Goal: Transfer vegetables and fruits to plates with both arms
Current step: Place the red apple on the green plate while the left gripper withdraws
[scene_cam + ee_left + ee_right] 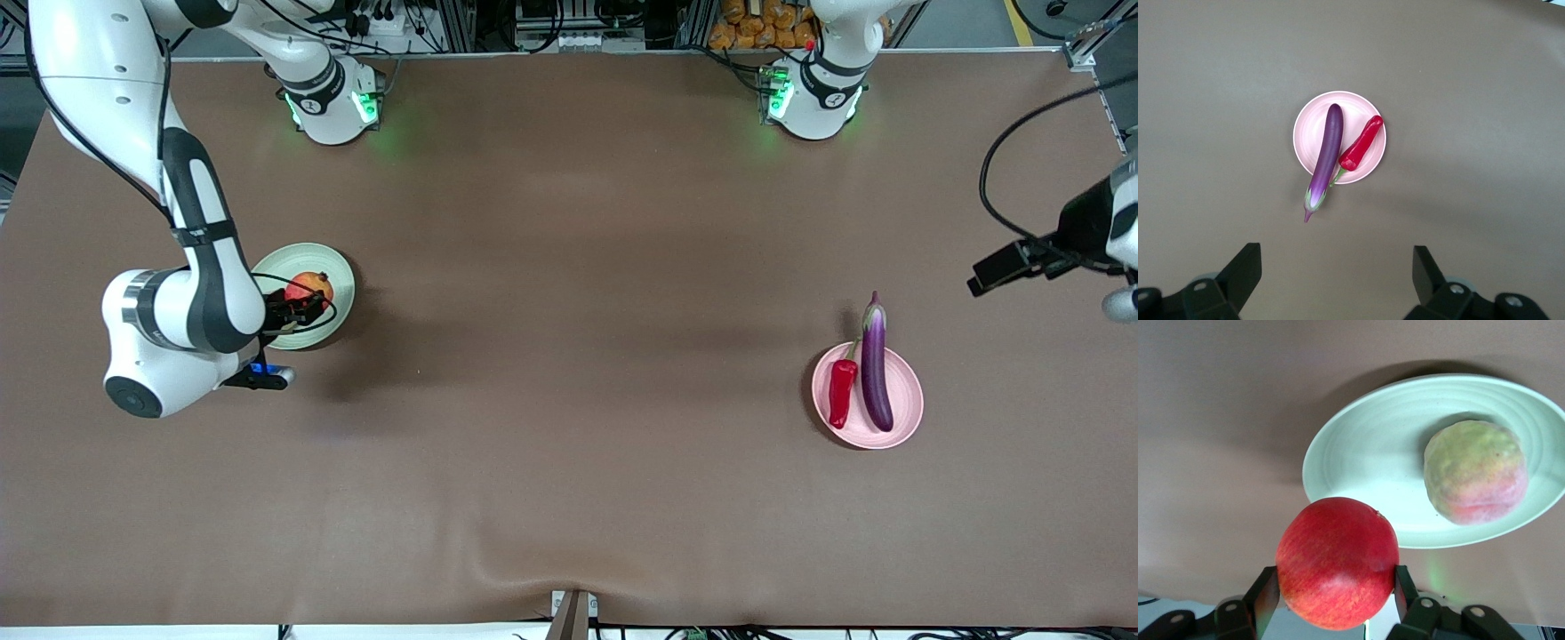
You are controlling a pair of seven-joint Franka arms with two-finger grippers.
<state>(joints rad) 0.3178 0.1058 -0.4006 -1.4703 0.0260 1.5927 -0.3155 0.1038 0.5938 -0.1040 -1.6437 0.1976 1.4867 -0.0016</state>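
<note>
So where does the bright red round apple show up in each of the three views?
Front view: the bright red round apple sits partly hidden by the right gripper, over the pale green round plastic plate.
Left wrist view: not in it.
Right wrist view: the apple fills the foreground, clamped in the right gripper.
Shared landmark: the green plate, in the front and right wrist views.

I'm working in a robotics lab: brown-covered table, aluminium framing, cables along its edge.
</note>
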